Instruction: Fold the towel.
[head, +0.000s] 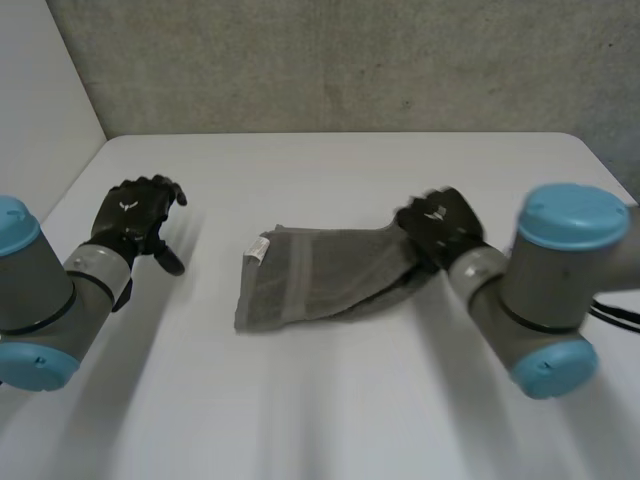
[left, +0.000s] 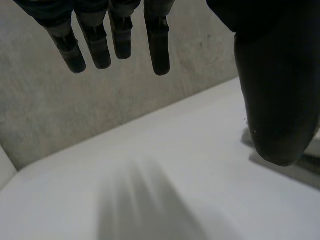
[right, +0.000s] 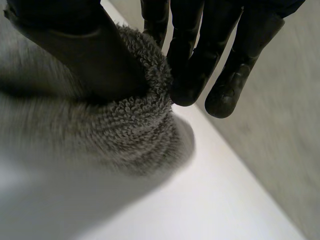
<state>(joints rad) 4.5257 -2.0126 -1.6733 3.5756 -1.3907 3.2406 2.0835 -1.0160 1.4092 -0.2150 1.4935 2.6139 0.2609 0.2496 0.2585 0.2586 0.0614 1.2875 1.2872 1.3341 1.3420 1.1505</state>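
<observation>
A grey towel (head: 320, 275) lies crumpled, partly folded, in the middle of the white table (head: 330, 400), with a white label at its left end. My right hand (head: 440, 225) is at the towel's right end. In the right wrist view its thumb and fingers (right: 200, 60) pinch a rolled edge of the towel (right: 135, 125) between them. My left hand (head: 135, 215) hovers over the table's left side, well apart from the towel. Its fingers (left: 115, 35) hang straight and spread, holding nothing.
A grey wall (head: 350, 60) runs along the table's far edge, and a white panel (head: 40, 90) stands at the far left. Bare tabletop surrounds the towel on all sides.
</observation>
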